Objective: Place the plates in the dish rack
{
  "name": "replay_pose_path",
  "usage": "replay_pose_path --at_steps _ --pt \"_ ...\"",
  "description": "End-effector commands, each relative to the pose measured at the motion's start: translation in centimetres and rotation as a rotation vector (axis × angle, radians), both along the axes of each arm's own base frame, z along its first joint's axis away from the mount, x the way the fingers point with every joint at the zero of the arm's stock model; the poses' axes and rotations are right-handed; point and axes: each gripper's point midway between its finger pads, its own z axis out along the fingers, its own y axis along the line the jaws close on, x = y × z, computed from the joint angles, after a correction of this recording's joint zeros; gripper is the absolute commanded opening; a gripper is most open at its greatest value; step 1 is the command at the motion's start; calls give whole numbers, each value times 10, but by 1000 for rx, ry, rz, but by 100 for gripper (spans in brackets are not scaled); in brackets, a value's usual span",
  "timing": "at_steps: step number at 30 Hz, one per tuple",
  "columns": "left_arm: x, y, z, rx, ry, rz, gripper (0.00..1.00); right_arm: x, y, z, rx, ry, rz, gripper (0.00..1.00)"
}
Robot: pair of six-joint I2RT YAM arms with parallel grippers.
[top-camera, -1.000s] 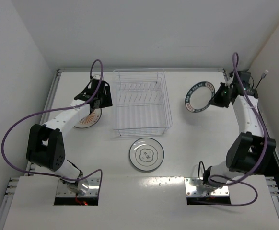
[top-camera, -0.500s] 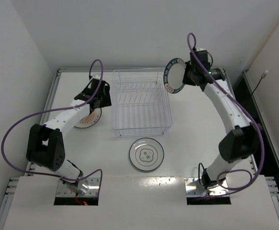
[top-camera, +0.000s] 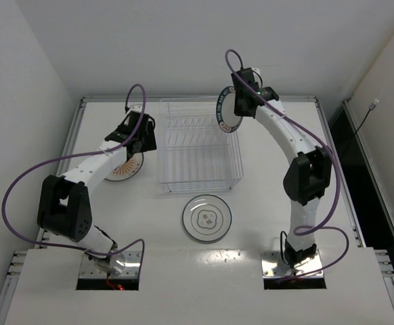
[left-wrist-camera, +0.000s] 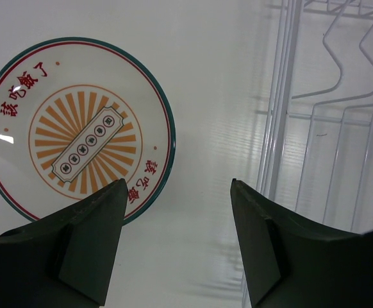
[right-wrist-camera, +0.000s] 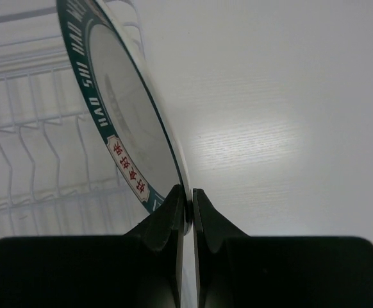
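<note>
We are gripping the dark-banded plate by its rim in our right pincer. Both fingers are clenched on the edge, so the plate is standing almost on edge ahead of the pincer. We judge this is the attitude it needs for slipping between upright tines. The dish rack is lying beyond the plate, to the pincer's left, and the plate is hanging over the rack's far right corner, not yet seated.

Our left pincer is hovering released, fingers spread on nothing. The orange-striped plate is lying flat just ahead of its left finger, and the rack's wire wall is just to its right. It is likely waiting there for its turn. The grey-ringed plate is resting flat on the table, well apart from both pincers.

A second ago the right pincer was holding its plate well out to the rack's right. Since then it has been swinging inward to the rack. The left arm and both flat plates have not shifted.
</note>
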Motion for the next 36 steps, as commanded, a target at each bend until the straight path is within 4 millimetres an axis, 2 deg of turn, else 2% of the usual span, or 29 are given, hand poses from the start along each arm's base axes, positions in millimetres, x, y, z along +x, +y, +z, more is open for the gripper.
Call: replay_pose_path --at_steps 1,3,4,5,8,9,10,12,15,16,17,27,31,35,36 --pt "6 -3 19 -13 -56 8 63 4 -1 6 -98 -29 -71 0" --pt "6 -1 20 -7 -58 14 63 3 3 1 -127 2 -88 0" --pt "6 -1 20 -7 -58 14 63 6 7 10 -132 -17 -104 0" --pt "6 -1 20 -7 -58 14 63 3 11 8 -148 -9 -107 0" --pt "6 -1 16 -4 -49 14 63 -8 7 6 -209 0 -153 0" --pt "6 0 16 3 -51 22 63 -9 11 10 -198 -28 -160 0" --pt "6 0 16 3 -51 22 63 -19 10 18 -196 -49 -158 0" --pt "6 0 16 3 -51 22 63 -19 10 33 -161 -114 -160 0" --pt "6 0 16 3 -51 22 63 -26 7 40 -159 -114 -148 0" --pt "6 0 16 3 -51 22 63 -25 6 49 -159 -127 -156 0" --pt "6 0 16 3 -51 22 63 -22 5 38 -186 -103 -162 0" --pt "5 6 16 25 -49 43 63 -21 5 18 -216 -43 -180 0" --pt "5 6 16 25 -49 43 63 -11 20 6 -182 -16 -133 0" --pt "8 3 16 19 -47 36 63 -7 37 -29 -154 69 -76 0" --pt "8 3 12 22 -38 36 63 -7 37 -29 -154 69 -76 0"
